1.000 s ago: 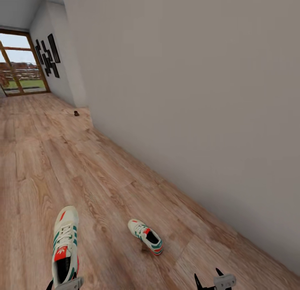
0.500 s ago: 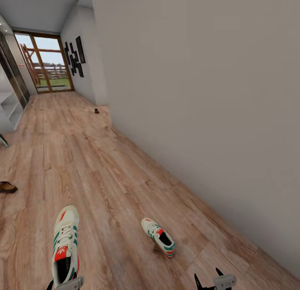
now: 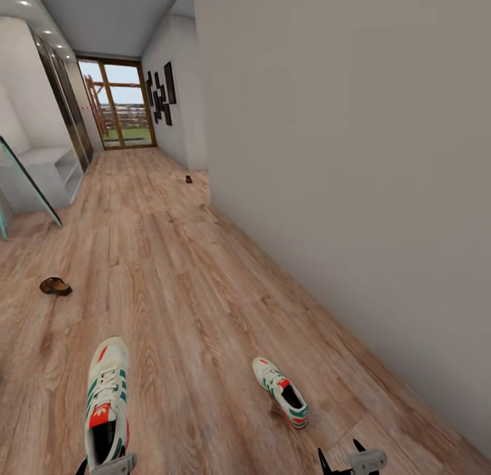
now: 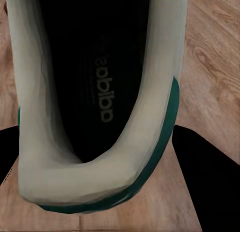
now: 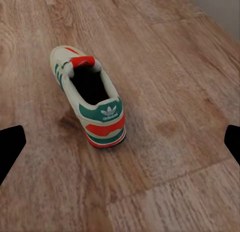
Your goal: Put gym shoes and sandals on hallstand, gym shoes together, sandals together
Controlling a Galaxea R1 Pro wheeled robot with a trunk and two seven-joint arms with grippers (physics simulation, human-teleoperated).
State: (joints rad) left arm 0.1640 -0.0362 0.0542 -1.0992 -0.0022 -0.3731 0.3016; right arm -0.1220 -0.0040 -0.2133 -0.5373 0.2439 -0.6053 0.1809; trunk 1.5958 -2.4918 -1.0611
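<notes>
left gripper (image 3: 106, 467) pinches the heel rim of one sneaker (image 3: 106, 401), toe pointing away up the corridor, jaws closed on either side of its collar in the wrist view. right gripper (image 3: 349, 458) has its jaws spread wide, nothing between them, hanging above the second sneaker (image 3: 281, 392), which stands upright on the wood floor (image 3: 184, 291) near the wall (image 3: 354, 175). one sandal (image 3: 54, 286) lies on the floor well off to the left; a small dark object (image 3: 189, 179), too small to identify, sits far down the corridor.
</notes>
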